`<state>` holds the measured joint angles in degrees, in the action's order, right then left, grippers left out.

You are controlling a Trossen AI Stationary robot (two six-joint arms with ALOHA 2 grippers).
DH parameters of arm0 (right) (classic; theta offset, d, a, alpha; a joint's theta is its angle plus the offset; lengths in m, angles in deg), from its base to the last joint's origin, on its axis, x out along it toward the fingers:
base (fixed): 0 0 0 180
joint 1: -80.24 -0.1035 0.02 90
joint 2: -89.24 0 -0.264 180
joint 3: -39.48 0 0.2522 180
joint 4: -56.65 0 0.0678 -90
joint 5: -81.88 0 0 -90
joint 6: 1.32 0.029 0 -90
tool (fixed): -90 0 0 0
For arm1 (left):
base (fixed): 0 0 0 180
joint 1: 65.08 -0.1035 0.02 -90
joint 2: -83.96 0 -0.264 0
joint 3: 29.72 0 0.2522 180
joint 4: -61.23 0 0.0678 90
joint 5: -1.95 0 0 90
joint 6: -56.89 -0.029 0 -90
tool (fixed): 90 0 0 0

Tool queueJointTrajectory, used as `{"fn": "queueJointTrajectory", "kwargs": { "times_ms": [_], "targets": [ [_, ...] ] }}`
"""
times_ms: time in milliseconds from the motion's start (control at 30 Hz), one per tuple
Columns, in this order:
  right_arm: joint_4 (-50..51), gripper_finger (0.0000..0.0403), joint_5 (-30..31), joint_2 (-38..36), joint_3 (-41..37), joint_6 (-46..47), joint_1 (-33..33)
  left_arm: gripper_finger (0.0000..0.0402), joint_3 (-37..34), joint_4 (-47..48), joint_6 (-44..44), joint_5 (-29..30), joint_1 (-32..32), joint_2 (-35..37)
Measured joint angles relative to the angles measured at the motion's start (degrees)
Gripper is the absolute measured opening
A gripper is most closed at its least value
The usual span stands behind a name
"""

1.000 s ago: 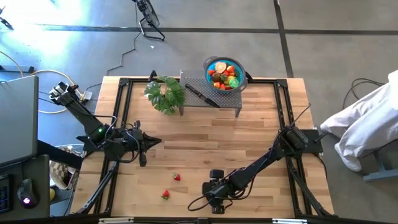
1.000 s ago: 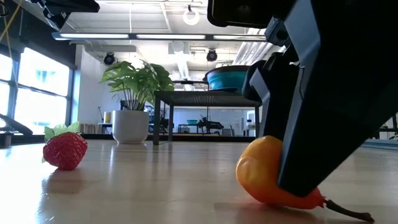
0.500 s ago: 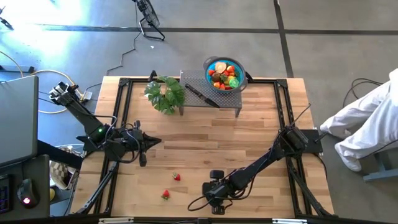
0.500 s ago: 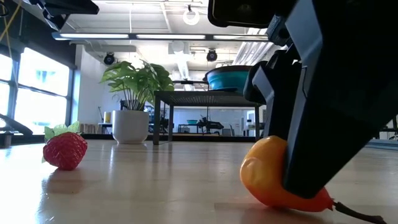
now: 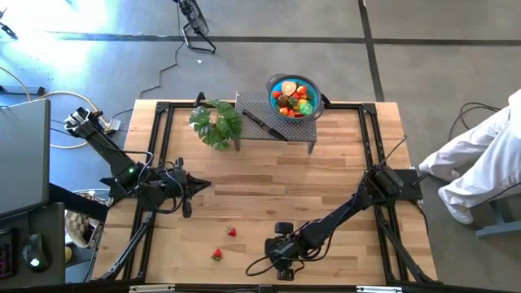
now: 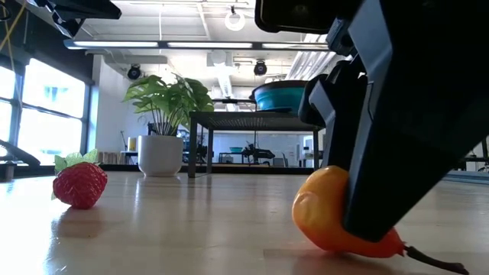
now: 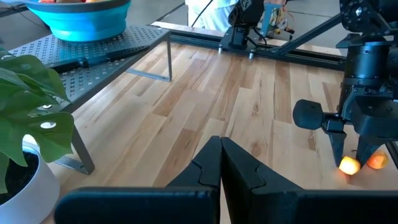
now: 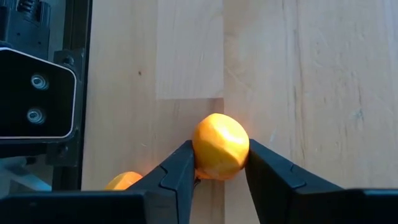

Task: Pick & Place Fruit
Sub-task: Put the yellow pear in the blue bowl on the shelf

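While the left pincer [image 7: 220, 163] waits shut above the counter's [image 5: 326, 179] left side, the right pincer [image 8: 219, 167] stands low at the near edge, its two fingers pressed against either side of an orange fruit [image 8: 220, 145] that rests on the wood. A second orange piece [image 8: 123, 181] lies just beside one finger, partly hidden by it. Two strawberries [image 5: 231, 232] sit on the wood to the left of this pincer, apart from it. Far beyond it, on a perforated stand [image 5: 297, 126], a blue bowl [image 5: 294, 98] holds more fruit, with a knife [image 5: 262, 124] and a plant [image 5: 216, 124] to its left.
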<state>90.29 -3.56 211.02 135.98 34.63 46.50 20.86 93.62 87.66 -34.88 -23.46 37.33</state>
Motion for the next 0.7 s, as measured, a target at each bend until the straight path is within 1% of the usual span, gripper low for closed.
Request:
{"fn": "queueJointTrajectory", "kwargs": {
  "times_ms": [300, 567, 700],
  "targets": [
    [0.02, 0.0116, -0.22, -0.18, 0.0, 0.17, 0.0, 0.0, 0.02, 0.02, 0.0, 0.0, 0.0, 0.0],
    [0.18, 0.0118, 0.08, -2.69, 0.04, 0.11, 1.24, 0.0, 0.0, 0.03, -0.35, 0.0, 0.0, 0.0],
    [0.58, 0.0115, 1.46, -4.62, 0.04, -0.08, 2.37, 0.0, 0.02, 0.02, -0.39, 0.0, 0.01, 0.0]
  ]
}}
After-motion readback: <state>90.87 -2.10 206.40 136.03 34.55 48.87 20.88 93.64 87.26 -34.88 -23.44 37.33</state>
